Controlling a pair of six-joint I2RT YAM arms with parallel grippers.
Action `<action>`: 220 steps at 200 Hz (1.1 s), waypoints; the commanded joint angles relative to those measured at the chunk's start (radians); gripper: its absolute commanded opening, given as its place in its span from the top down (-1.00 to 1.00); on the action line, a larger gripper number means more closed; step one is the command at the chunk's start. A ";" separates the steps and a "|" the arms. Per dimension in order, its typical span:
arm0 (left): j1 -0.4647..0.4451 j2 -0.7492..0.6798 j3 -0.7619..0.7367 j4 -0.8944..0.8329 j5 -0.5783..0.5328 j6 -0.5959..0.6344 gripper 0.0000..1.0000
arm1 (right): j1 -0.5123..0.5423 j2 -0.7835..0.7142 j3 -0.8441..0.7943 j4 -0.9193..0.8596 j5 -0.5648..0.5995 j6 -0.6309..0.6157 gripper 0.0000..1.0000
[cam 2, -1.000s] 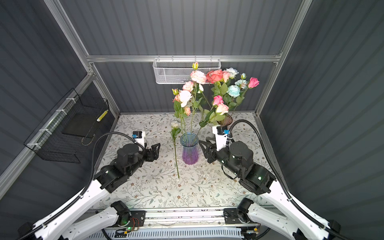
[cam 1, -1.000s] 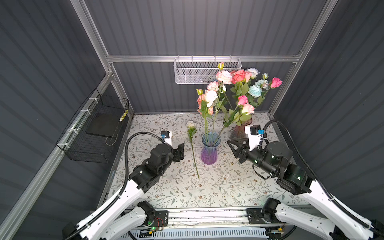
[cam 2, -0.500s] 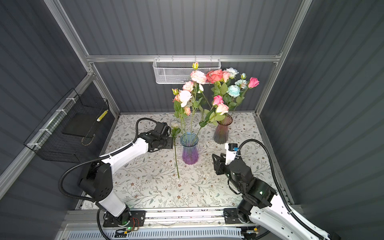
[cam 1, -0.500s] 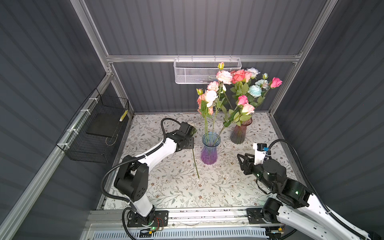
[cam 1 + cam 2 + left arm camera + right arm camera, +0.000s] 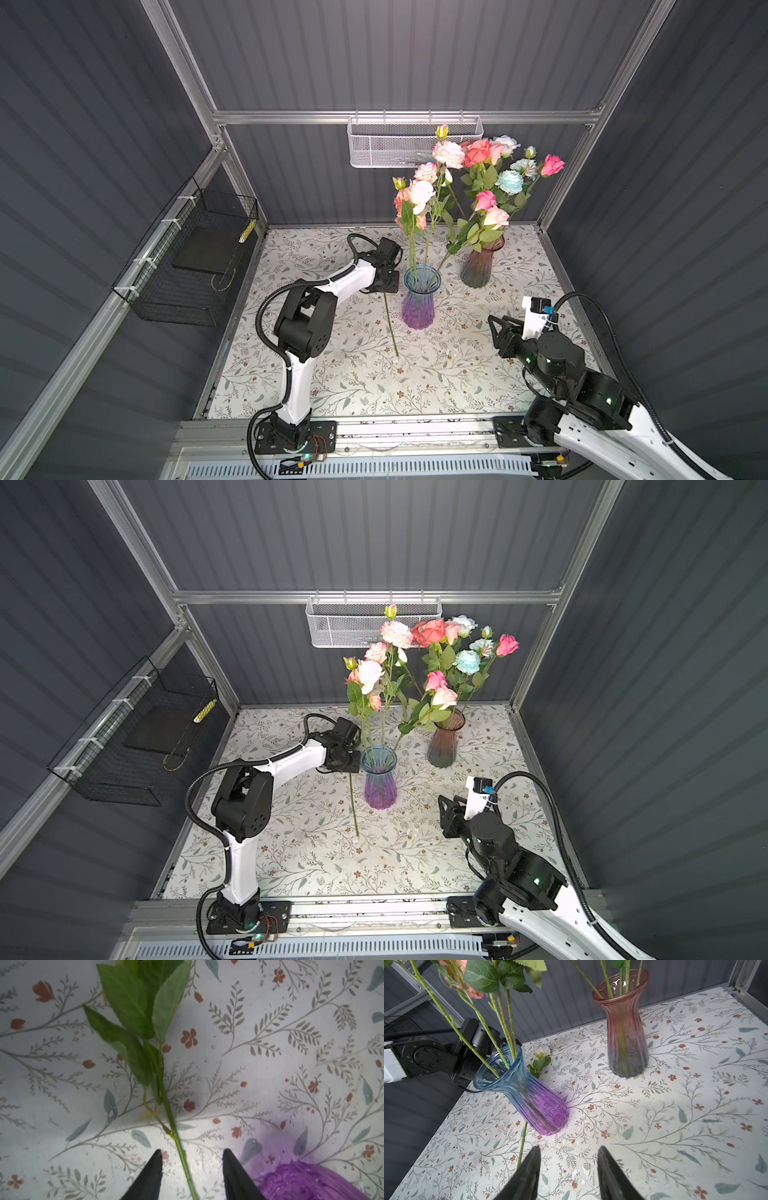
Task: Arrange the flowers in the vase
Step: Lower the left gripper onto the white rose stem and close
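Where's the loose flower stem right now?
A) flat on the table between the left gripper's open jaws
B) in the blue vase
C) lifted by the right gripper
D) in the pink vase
A: the left wrist view shows the stem on the table, left gripper astride it.

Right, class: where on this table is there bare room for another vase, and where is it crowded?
Bare: the front of the table, between the loose flower and the front rail; the back-left corner. Crowded: beside the blue-purple vase, where the left hand straddles the flower's stem.
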 commanded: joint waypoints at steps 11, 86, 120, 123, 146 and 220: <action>-0.002 0.074 0.075 -0.082 -0.058 0.011 0.05 | -0.002 -0.024 -0.013 -0.024 0.028 0.033 0.06; -0.001 0.146 0.111 -0.112 -0.144 0.011 0.46 | -0.003 -0.019 -0.013 -0.025 0.031 0.058 0.05; -0.002 0.139 0.094 -0.110 -0.158 0.021 0.77 | -0.002 -0.020 -0.006 -0.010 0.035 0.053 0.05; -0.002 0.138 0.090 -0.109 -0.158 0.021 0.79 | -0.002 -0.019 -0.005 -0.009 0.035 0.054 0.04; -0.001 0.107 0.062 -0.090 -0.149 0.021 0.88 | -0.002 -0.015 0.002 -0.011 0.037 0.050 0.03; 0.001 -0.033 -0.033 -0.058 -0.147 0.023 0.99 | -0.003 -0.008 0.012 -0.008 0.034 0.048 0.02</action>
